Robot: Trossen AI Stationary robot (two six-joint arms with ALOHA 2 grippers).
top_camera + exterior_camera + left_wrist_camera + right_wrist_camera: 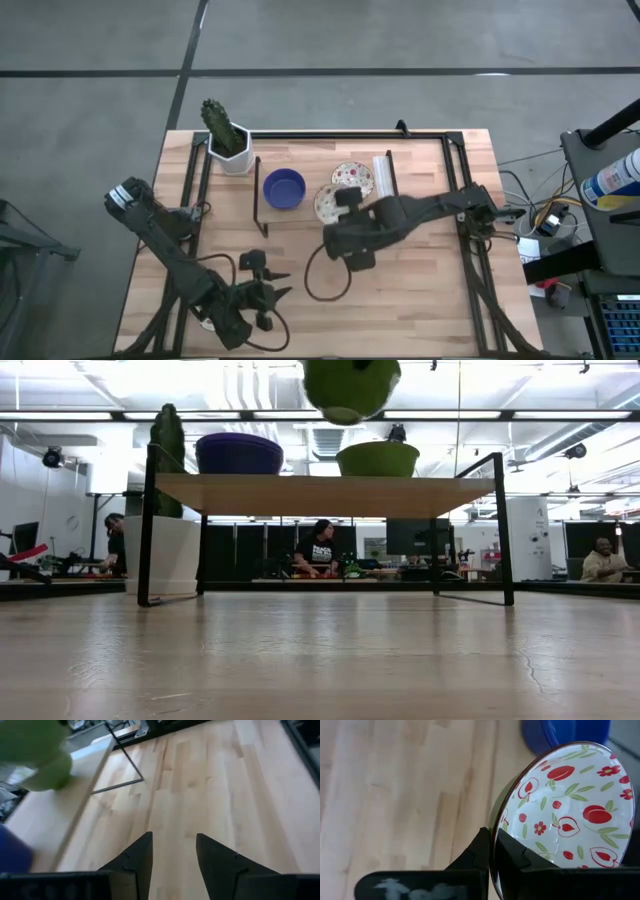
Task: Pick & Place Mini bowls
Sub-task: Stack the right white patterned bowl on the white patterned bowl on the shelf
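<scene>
A cream-white mini bowl with red and green fruit pattern [327,204] [570,815] is in my right gripper [341,212] [493,839], over the middle of the table. In the low view its green underside [350,385] shows high above the shelf. A second patterned bowl [352,177] [377,458] and a deep blue bowl [284,188] [239,453] stand on their bases on the low wooden shelf [320,492]. My left gripper [268,296] [172,851] is open over the bare table near its near edge. Both other bowls are in view. My right gripper holds the patterned bowl by its rim [495,836], pinched with one finger [517,857] on the inside and the other finger [477,857] on the outside. The bowl is lifted clear of the shelf and table and is tilted, its patterned inside facing the wrist camera.
A white pot with a green cactus [228,140] [166,510] stands at the far left corner beside the shelf. The black frame of the shelf [259,195] [498,525] reaches down to the table. Bare wood [420,290] lies toward the near right. People sit in the room behind.
</scene>
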